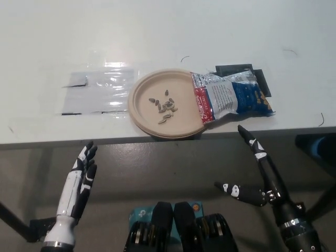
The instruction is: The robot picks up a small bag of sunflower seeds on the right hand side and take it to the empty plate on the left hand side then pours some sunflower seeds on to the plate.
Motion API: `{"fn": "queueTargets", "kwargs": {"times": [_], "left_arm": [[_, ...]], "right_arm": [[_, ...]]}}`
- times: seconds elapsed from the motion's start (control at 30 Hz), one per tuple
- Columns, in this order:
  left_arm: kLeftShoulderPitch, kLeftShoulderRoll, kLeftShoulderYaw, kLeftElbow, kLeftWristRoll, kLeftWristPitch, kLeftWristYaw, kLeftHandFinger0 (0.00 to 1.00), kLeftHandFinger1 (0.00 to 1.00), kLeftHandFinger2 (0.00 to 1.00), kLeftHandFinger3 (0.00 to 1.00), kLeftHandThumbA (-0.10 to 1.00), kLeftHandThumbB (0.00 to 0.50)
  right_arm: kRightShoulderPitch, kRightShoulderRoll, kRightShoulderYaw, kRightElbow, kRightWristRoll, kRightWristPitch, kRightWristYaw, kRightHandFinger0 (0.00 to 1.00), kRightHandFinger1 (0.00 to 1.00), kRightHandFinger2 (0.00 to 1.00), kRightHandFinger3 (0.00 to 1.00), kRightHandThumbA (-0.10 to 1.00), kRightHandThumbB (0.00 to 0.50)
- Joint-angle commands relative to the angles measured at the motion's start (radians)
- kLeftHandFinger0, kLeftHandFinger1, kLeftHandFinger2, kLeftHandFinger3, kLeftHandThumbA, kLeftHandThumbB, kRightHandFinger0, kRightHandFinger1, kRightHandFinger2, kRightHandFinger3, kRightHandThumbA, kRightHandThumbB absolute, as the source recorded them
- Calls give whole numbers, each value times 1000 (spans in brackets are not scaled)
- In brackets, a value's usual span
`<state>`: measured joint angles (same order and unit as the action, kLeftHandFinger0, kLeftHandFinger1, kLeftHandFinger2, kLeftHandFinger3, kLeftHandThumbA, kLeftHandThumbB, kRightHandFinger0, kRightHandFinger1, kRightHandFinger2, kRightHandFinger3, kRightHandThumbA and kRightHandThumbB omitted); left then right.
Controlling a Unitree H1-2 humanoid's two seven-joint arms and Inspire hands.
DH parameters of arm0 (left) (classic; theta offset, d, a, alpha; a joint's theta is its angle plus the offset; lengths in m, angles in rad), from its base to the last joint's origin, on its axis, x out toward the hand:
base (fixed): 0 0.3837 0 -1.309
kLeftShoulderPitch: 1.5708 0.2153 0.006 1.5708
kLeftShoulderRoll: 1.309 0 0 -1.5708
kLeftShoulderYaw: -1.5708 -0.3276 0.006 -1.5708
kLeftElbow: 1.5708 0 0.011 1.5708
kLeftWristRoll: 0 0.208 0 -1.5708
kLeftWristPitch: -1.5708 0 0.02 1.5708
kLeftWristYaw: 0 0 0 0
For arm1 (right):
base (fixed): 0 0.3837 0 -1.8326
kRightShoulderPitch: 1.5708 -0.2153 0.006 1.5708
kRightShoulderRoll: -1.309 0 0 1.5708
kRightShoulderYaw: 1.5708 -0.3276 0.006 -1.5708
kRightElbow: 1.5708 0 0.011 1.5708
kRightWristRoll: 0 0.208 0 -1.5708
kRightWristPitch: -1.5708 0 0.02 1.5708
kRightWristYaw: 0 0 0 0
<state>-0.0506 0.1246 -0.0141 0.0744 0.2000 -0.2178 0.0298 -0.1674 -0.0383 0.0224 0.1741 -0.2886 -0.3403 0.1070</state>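
Progress: we'd call this pretty much done. There's a little pile of sunflower seeds point(165, 106) sitting in the middle of the plate point(142, 113), so the pour looks finished.

What's left: as far as we can judge, nothing much, maybe just parking the arms. We can't tell how full the bag is.

Bag: the small bag of sunflower seeds point(231, 97) lies flat on the desk point(168, 31), near the front edge and toward its right side. Its torn-open red end overlaps the plate's right rim, and the far end rests on a dark patch point(239, 69) on the desk top.

Plate: close to the desk's front edge, roughly mid-width, with a clear plastic sheet point(97, 93) lying just beside it on the left.

Right hand point(257, 170): black, hanging below the front edge of the desk, off the bag. Fingers are spread wide with one pointing up toward the desk, and we see nothing in it and nothing touching it. So released, empty.

Left hand point(79, 181): white, resting low on the left, also in front of the desk edge. Fingers stretched out straight and slightly apart, holding nothing.
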Motion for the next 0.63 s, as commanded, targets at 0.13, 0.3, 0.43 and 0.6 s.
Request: {"fn": "queueTargets", "kwargs": {"times": [0.13,0.3,0.43,0.6], "left_arm": [[35,8,-8,-30,-4,-50,-6,1000,1000,1000,1000,1000,129],[51,9,-6,-24,-1,-61,-2,1000,1000,1000,1000,1000,124],[76,3,-10,-25,5,-64,1,1000,1000,1000,1000,1000,110],[103,0,-13,-31,13,-67,5,1000,1000,1000,1000,1000,98]], "right_arm": [[16,-7,31,-16,-2,-62,-48,1000,1000,1000,1000,1000,215],[22,-12,49,-15,-13,-48,-49,1000,1000,1000,1000,1000,216],[39,-19,62,-18,-24,-46,-53,1000,1000,1000,1000,1000,207],[57,-24,73,-22,-22,-38,-48,1000,1000,1000,1000,1000,206]]}}
